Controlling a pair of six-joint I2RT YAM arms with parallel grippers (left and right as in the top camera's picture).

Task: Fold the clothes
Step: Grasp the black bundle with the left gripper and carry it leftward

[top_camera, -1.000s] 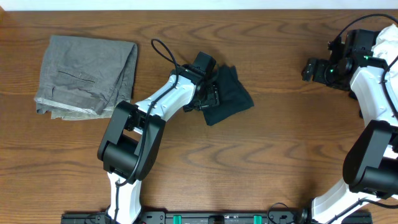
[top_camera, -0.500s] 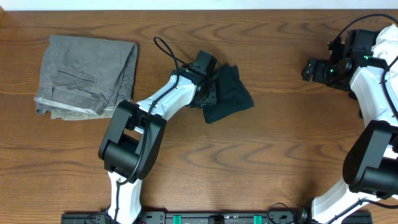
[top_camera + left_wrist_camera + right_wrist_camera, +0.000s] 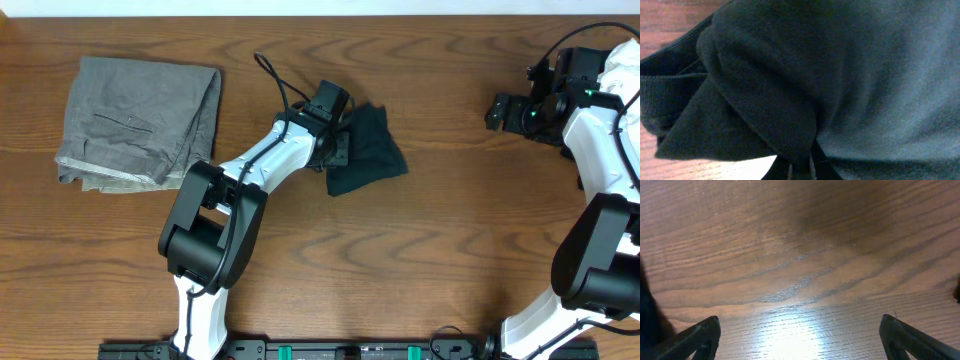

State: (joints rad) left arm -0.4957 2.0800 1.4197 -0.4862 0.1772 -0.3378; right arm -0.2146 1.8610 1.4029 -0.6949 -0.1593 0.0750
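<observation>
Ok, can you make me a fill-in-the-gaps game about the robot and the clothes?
1. The left jaws are shut on the ____ garment.
2. The folded trousers are ____ in colour.
3. The right jaws stand ____ above the bare wooden table.
Missing words: black; grey; open.

A wooden table (image 3: 450, 250) is seen from above. Grey trousers (image 3: 140, 122) are laid folded near its far left corner. A black T-shirt (image 3: 372, 155) is bunched in a small heap near the middle, and the left gripper (image 3: 336, 150) is set against its left edge. The right gripper (image 3: 494, 111) is held well apart at the right, and a white garment (image 3: 622, 68) is partly hidden behind that arm.
</observation>
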